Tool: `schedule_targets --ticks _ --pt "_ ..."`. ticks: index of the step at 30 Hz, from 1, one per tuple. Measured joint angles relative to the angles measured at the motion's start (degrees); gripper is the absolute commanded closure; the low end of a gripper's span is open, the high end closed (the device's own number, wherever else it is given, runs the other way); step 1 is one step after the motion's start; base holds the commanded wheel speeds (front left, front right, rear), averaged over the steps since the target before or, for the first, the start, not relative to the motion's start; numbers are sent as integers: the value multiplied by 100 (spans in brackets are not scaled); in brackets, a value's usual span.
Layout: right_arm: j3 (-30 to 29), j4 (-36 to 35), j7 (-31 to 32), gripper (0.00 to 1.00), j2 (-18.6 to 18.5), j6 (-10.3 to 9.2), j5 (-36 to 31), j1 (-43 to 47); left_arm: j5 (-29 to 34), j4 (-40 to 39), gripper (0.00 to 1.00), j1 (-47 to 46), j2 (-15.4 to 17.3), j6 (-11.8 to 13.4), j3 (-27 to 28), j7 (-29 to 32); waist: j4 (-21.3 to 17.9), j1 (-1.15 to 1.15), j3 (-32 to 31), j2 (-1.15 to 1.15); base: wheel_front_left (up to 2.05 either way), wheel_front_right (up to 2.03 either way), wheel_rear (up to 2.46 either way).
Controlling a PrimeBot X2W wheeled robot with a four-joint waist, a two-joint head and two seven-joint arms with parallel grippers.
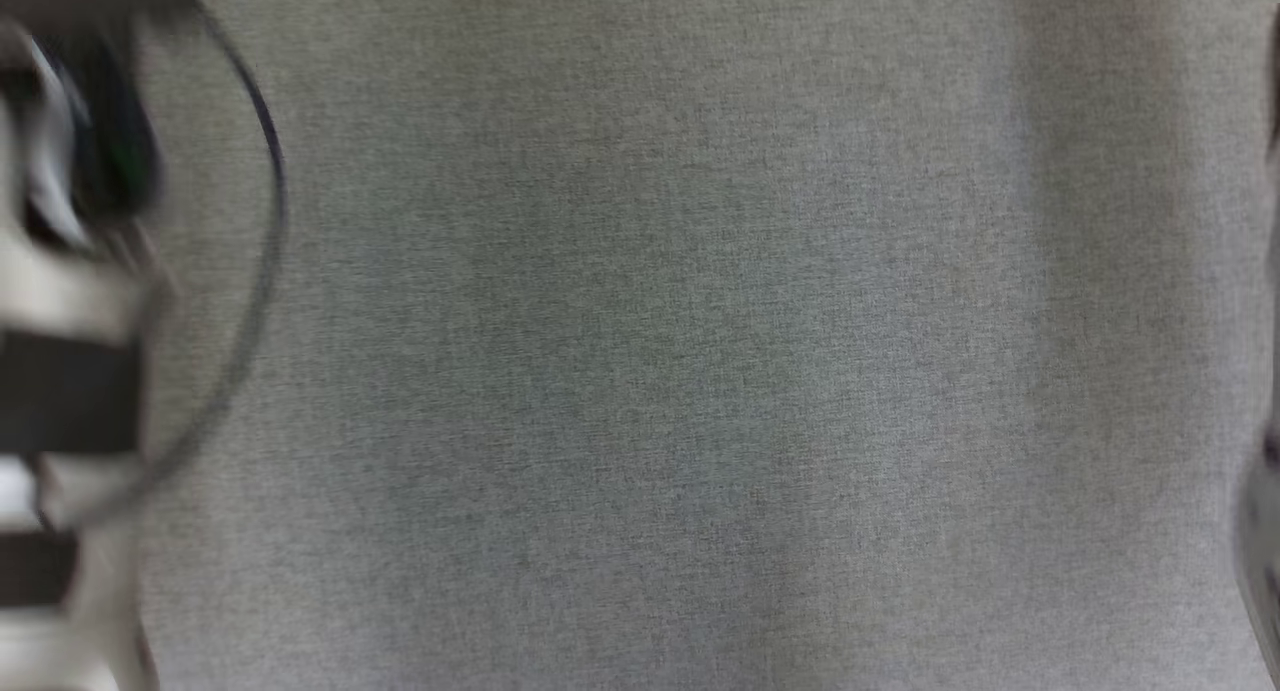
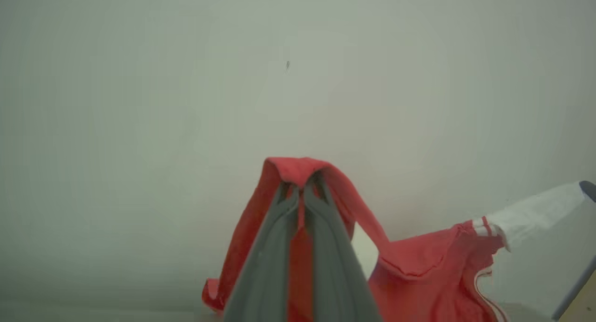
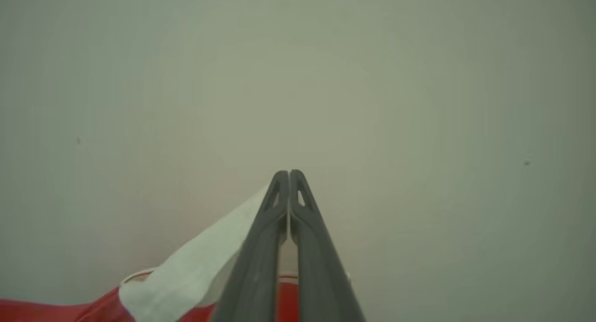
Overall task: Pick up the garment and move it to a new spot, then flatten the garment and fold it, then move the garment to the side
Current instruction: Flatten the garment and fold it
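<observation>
while the left pincer (image 2: 300, 184) is clamped on a red fold of the soft red-and-white cloth garment (image 2: 419, 270) and the right pincer (image 3: 289, 173) nips its white sleeve (image 3: 186, 270), the garment slung between them, either thin bite may slip and dump it crumpled.

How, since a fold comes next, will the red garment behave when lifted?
Likely floppy: the garment drapes over the left pincer and sags beside it. Probably light: the white sleeve runs to the right pincer, held by a thin pinch.
</observation>
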Motion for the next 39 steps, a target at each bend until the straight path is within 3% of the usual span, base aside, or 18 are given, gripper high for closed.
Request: schedule_targets --ticks 3,9,17,21,25,31,39 --pt "415 -495 717 100 -466 0 488 1056 15 -163 100 893 -18 -7 11 0 46 0 -117 0 0 0 0" --pt "162 -1802 2364 100 -879 0 1203 3275 -108 -369 100 2622 -125 -10 183 0 99 -2 -587 -1 0 0 0" --pt "-554 -2837 3922 100 -304 0 991 5697 -194 -279 100 4273 -509 8 269 0 119 -3 -1465 -2 0 0 0" --pt "-715 -3115 4555 100 -37 0 780 6533 -167 -185 100 4754 -689 35 258 0 129 -3 -1906 -3 0 0 0" --pt "-745 -3555 5287 100 1 0 771 7228 -174 -266 100 5203 -846 60 455 0 121 -3 -2316 -3 0 0 0" --pt "-950 -4055 6311 100 13 0 951 8176 235 -438 100 5978 -833 310 305 54 78 -3 -2889 -3 0 0 0" --pt "-1188 -4159 6912 100 210 0 903 8872 845 -548 100 6717 -513 567 -214 546 37 -2 -3174 -2 0 0 0"
